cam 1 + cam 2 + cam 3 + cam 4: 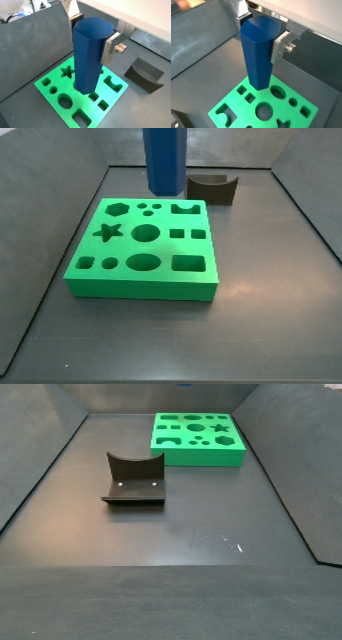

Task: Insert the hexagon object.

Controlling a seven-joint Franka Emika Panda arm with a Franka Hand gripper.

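The gripper (92, 35) is shut on the hexagon object (88, 57), a long blue six-sided bar held upright near its top end between the silver fingers (111, 46). Both wrist views show this grip (260, 34). The bar's lower end hangs over the green board (50, 87), also in the wrist view (231, 106). In a side view the bar (163, 158) hovers above the board's (134, 283) far edge, to the right of the hexagon hole (120, 208). The gripper is cut off above that view. A side view shows the board (201, 456) with only the tip of the bar and no gripper in view.
A dark brown block with a curved notch (211, 190) stands on the floor beside the board's far right corner; it also shows in a side view (134, 479) and a wrist view (143, 75). Grey walls enclose the floor.
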